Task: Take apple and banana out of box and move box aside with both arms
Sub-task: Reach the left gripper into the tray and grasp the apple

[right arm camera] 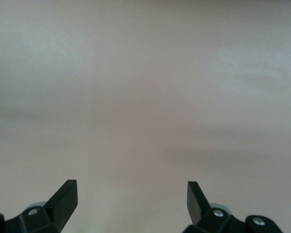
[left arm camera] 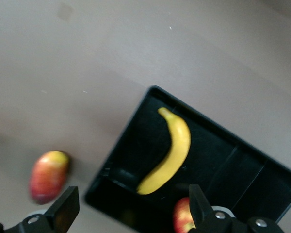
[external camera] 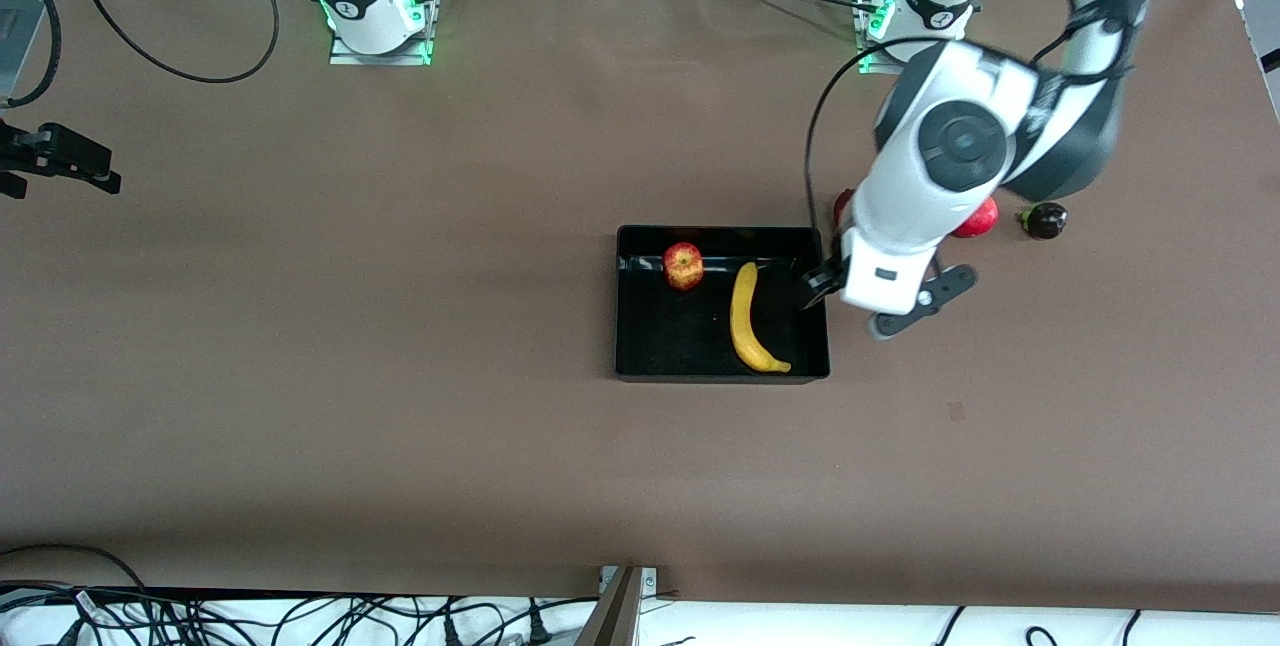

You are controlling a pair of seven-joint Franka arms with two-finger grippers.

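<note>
The black box sits mid-table. Inside it lie the red-and-yellow apple, by the wall farthest from the front camera, and the yellow banana, closer to the left arm's end. My left gripper hangs open over the box's wall at that end, holding nothing. In the left wrist view its fingertips straddle the box's corner, with the banana and apple inside. My right gripper is open over bare table.
A red-yellow mango lies on the table just outside the box, mostly under the left arm in the front view. A red pomegranate and a small dark fruit lie farther toward the left arm's end.
</note>
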